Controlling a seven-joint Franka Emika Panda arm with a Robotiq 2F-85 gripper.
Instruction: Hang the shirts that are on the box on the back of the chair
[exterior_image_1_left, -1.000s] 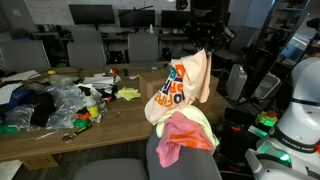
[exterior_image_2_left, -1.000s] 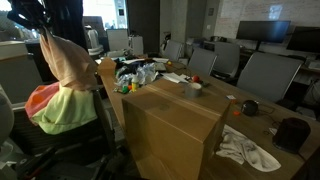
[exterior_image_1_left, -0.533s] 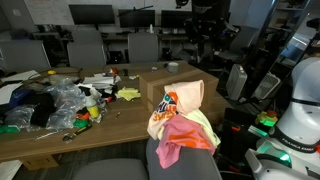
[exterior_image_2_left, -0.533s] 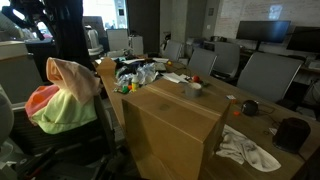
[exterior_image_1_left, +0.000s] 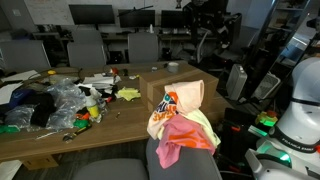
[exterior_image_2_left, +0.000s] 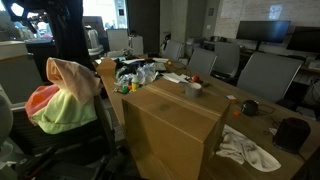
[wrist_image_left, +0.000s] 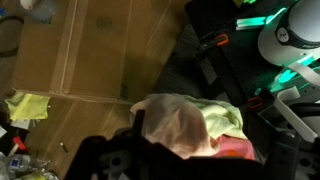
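Three shirts lie draped over the back of the grey chair (exterior_image_1_left: 185, 168): a peach-cream printed shirt (exterior_image_1_left: 175, 103) on top, a pale yellow shirt (exterior_image_1_left: 205, 128) and a coral-pink shirt (exterior_image_1_left: 178, 140) beneath. The pile (exterior_image_2_left: 65, 95) is seen from the other side too. From the wrist view the peach shirt (wrist_image_left: 175, 125) covers the yellow (wrist_image_left: 225, 118) and pink (wrist_image_left: 238, 148) ones. The brown box (exterior_image_1_left: 175, 82) (exterior_image_2_left: 175, 125) (wrist_image_left: 100, 50) has a small grey object on top. My gripper (exterior_image_1_left: 207, 30) (exterior_image_2_left: 18, 10) hangs open well above the pile, holding nothing. One dark finger (wrist_image_left: 138, 122) shows beside the peach shirt.
A long wooden table (exterior_image_1_left: 60, 125) carries plastic bags and small clutter. A white robot base (exterior_image_1_left: 300, 110) with green lights stands beside the chair. Grey office chairs (exterior_image_1_left: 145, 45) and monitors line the back. A white cloth (exterior_image_2_left: 245, 150) lies on a desk past the box.
The gripper, which held the peach shirt up over the chair, has opened and risen. The shirt has dropped onto the chair back over the yellow and pink ones.
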